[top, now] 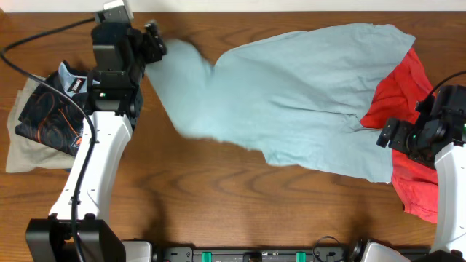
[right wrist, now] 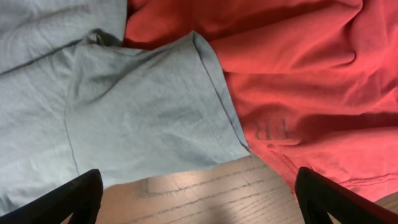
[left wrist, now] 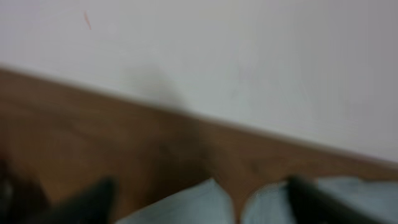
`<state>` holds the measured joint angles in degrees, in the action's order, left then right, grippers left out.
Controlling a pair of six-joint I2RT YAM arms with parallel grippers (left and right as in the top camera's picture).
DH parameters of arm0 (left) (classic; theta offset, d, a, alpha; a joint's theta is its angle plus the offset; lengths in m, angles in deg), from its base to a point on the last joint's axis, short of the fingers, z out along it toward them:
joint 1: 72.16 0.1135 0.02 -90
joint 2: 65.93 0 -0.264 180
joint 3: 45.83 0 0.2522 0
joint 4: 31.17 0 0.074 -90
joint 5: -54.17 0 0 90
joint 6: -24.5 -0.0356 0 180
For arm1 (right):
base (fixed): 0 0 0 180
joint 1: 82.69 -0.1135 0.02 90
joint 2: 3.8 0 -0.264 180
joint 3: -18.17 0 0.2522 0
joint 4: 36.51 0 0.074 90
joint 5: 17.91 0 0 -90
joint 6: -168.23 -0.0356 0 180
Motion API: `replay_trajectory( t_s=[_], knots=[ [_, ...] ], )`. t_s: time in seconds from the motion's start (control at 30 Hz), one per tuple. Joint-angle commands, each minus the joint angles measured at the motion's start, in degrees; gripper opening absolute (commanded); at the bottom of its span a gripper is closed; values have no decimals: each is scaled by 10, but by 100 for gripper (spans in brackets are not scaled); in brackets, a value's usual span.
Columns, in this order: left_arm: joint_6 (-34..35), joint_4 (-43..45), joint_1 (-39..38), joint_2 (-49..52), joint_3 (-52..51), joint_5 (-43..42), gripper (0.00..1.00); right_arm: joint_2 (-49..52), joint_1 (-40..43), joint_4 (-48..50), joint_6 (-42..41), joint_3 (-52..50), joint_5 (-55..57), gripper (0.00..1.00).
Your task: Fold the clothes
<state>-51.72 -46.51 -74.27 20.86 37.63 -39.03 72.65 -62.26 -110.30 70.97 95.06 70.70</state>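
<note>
My left gripper [top: 154,41] at blue shirt [top: 291,94], far-left, grip unclear; right gripper [right wrist: 198,190] wide over its sleeve [right wrist: 149,106]. I'd pinch hem [right wrist: 219,93] only, avoiding red garment [right wrist: 298,74].

Top-down overhead, close wrists, shirt [top: 291,94] shared

- The light blue shirt [right wrist: 124,106] is lying across the left and centre, and its hemmed sleeve [right wrist: 205,93] is reaching rightwards, overlapping the red garment.
- The red garment [right wrist: 298,74] is filling the upper right, wrinkled, with faint dark letters [right wrist: 268,129] showing on the cloth.
- Bare wooden table [right wrist: 205,193] is showing below the sleeve.
- The right gripper [right wrist: 198,198] is hovering with its black fingertips [right wrist: 74,199] spread wide at the lower corners, gripping nothing.
</note>
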Motion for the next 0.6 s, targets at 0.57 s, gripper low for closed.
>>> replay_trajectory(
  t_s=[0.57],
  knots=[
    [157,-342,-245,143,-12,-175,98,-3,-5,2,-10,-3,9,99]
  ],
)
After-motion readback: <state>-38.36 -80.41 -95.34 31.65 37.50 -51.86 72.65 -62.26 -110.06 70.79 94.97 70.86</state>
